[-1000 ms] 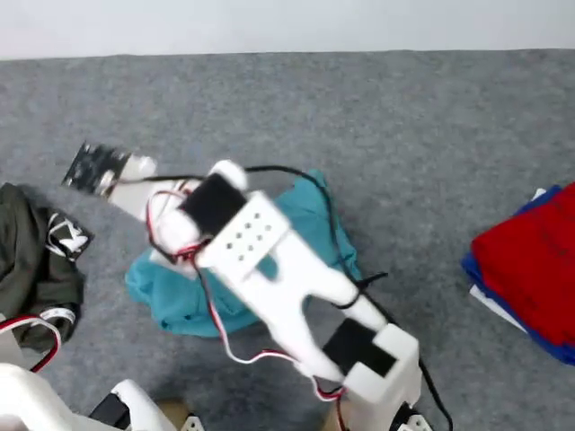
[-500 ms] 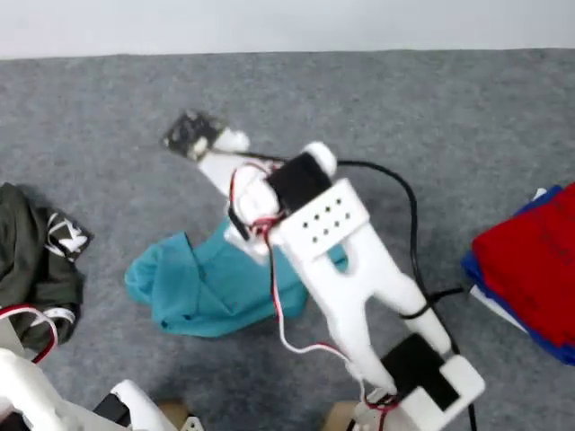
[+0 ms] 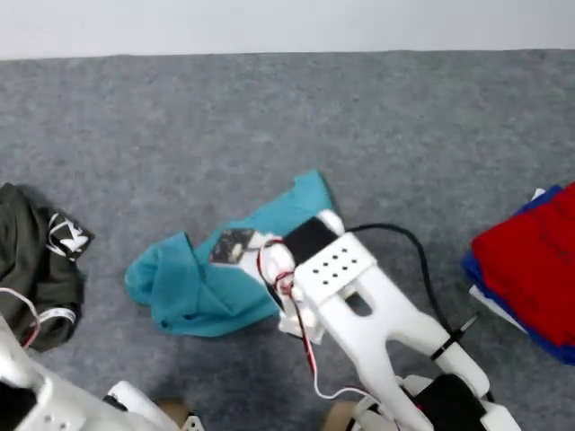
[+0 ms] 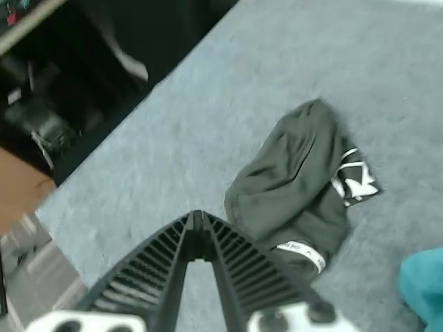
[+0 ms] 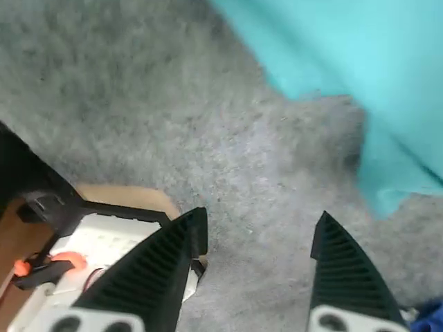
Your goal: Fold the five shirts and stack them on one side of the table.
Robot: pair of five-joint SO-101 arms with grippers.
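**Now the teal shirt waits for its fold**

Rumpled and half spread, the teal shirt (image 3: 211, 283) lies mid-worktop, toward the near edge. The right arm (image 3: 377, 314) is bent low over it. In the wrist view the right jaws stand wide apart with nothing between them but grey worktop (image 5: 138, 104), poised just beside the cloth's edge (image 5: 360, 90). That looks like a line-up for pinching a hem, so a flap can be lifted and laid over.

The left jaws are pressed together on nothing, held above the worktop's left edge, probably parked out of the way. The dark shirt (image 4: 304, 187) is crumpled just ahead of them.

At the right edge sits the stack (image 3: 530, 269), red on top, blue under it and a sliver of white below. Keeping the finished pile there leaves the middle free for folding. By my count, two shirts remain to be folded.
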